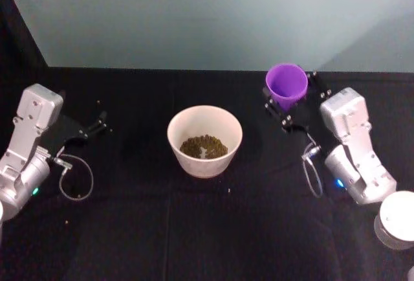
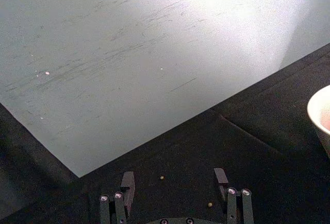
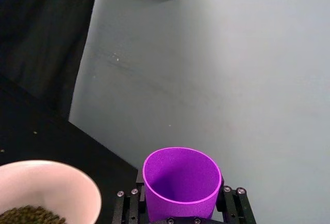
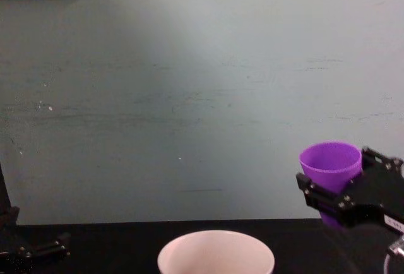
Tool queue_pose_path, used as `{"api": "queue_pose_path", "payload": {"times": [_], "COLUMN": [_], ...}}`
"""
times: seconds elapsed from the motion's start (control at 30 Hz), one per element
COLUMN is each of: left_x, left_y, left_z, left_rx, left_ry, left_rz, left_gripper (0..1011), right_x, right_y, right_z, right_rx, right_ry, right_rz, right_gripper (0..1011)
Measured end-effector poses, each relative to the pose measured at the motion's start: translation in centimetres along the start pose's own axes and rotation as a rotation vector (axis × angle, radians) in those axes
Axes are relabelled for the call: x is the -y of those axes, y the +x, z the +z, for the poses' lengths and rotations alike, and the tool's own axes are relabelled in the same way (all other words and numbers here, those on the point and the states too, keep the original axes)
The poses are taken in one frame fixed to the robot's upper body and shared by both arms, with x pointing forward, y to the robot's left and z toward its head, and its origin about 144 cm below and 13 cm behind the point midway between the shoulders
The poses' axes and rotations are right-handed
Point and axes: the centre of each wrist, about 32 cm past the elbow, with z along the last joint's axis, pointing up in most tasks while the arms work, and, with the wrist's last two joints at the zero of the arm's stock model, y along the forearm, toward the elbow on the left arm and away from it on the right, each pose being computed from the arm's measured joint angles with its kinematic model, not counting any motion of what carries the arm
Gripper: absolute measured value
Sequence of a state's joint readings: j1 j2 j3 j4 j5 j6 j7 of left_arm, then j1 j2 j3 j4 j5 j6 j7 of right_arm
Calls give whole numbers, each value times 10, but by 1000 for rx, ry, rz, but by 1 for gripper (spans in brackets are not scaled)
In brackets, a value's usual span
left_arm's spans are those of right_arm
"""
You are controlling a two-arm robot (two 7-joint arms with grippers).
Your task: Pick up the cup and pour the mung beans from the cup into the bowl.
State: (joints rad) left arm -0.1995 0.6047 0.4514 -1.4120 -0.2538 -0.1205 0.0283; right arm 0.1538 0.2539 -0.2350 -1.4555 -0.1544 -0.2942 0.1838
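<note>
We've got the right gripper (image 1: 286, 104) jaws pinching the cup (image 1: 286, 83) upright, mung beans (image 1: 203, 146) already in bowl (image 1: 204, 140); left gripper (image 1: 90, 127) jaws spread, idle, so lower cup gently to worktop (image 1: 194, 229).

Both arms: silver-grey, blocky wrist housings with rounded joint casings below. Small blue-green indicator light on each lower casing. Thin grey cable loops out from each wrist. Left gripper (image 1: 97, 124) and right gripper (image 1: 294, 103): matte black linkage frames, dark flat fingers (image 2: 127, 184), shiny round screw heads at the pivots.
</note>
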Motion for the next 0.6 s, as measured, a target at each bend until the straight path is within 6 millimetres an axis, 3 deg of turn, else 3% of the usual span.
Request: {"api": "queue_pose_path", "payload": {"times": [0.43,0.6], "left_x": [0,0], "left_y": [0,0], "left_z": [0,0], "left_rx": [0,0], "left_ry": [0,0], "left_rz": [0,0], "left_gripper": [1000,1000], "right_x": [7,5], "right_y": [3,4], "right_z": [-48,-53], "right_rx": [-323,-363], "right_ry": [-35,-63], "right_rz": [62,108], "right_gripper": [736,736]}}
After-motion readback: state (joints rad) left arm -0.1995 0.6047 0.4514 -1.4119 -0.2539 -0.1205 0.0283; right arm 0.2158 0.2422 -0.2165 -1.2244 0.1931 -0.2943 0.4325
